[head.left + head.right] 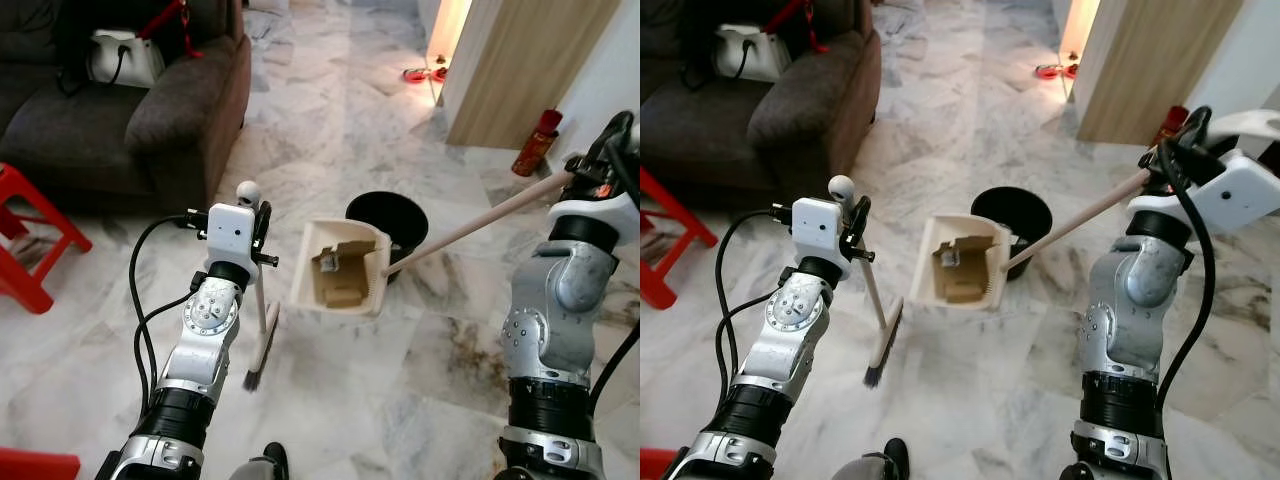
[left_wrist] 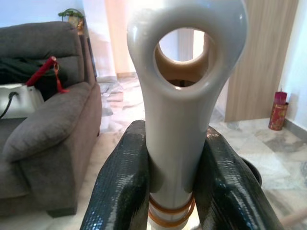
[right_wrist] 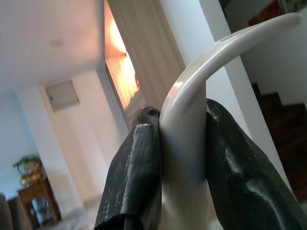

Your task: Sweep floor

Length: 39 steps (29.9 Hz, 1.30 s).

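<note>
A dark grey sofa (image 1: 120, 110) fills the far left, with a white bag (image 1: 125, 58) on its seat and a red stool (image 1: 35, 240) beside it on the marble floor (image 1: 330, 120). In the middle stands a black bin (image 1: 388, 222), and the cream dustpan (image 1: 340, 266) hangs tilted just in front of it, its open side facing up with cardboard scraps (image 1: 335, 275) inside. Its long pale handle (image 1: 480, 222) runs up and to the right to the right hand (image 3: 184, 158), whose two fingers the wrist view shows pinching the handle's curved white end. The broom (image 1: 262, 330) stands nearly upright, bristles on the floor near the robot, its stick rising to the left hand (image 2: 177, 191); only the left wrist view shows its fingers clamped on the grey, ring-ended grip. A red canister (image 1: 537, 142) stands far right by the wooden door
</note>
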Available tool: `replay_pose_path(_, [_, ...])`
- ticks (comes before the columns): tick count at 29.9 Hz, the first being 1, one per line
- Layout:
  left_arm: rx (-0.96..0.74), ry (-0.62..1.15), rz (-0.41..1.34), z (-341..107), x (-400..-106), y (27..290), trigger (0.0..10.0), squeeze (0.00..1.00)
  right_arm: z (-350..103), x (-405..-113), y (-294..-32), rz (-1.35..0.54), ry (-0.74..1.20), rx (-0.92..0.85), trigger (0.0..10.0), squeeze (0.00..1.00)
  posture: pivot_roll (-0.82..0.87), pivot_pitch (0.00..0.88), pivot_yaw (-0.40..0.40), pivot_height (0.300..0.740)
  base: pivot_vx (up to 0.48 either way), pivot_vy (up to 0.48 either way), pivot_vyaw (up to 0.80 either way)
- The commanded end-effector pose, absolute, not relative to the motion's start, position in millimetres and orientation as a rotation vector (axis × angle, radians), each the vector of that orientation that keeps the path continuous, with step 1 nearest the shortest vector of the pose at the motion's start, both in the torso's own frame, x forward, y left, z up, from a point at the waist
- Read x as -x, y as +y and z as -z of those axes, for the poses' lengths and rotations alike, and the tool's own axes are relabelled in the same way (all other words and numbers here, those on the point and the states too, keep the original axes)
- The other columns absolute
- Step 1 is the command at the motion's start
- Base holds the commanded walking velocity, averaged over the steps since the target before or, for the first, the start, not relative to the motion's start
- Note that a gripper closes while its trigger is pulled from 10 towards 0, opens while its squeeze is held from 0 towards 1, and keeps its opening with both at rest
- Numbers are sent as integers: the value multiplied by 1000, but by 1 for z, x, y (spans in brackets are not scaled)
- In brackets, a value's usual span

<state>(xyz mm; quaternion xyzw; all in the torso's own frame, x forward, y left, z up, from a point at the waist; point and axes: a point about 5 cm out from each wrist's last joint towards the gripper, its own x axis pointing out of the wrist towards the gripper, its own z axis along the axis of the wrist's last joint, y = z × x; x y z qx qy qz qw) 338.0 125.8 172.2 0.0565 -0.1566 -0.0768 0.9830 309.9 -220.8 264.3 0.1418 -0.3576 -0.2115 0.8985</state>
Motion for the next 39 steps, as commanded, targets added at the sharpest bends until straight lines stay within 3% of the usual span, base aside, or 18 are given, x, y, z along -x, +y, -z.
replay_pose_path(1, [-119,-385,162,-188,-337,123,10000,0,-291,-299,-225,441,-877,-320,10000,0,98,136,-40,740,390,0,0])
replay_pose_path(39, [-112,-393,158,-189,-337,123,10000,0,-285,-306,-213,354,-818,-363,10000,0,107,127,-47,740,403,0,0])
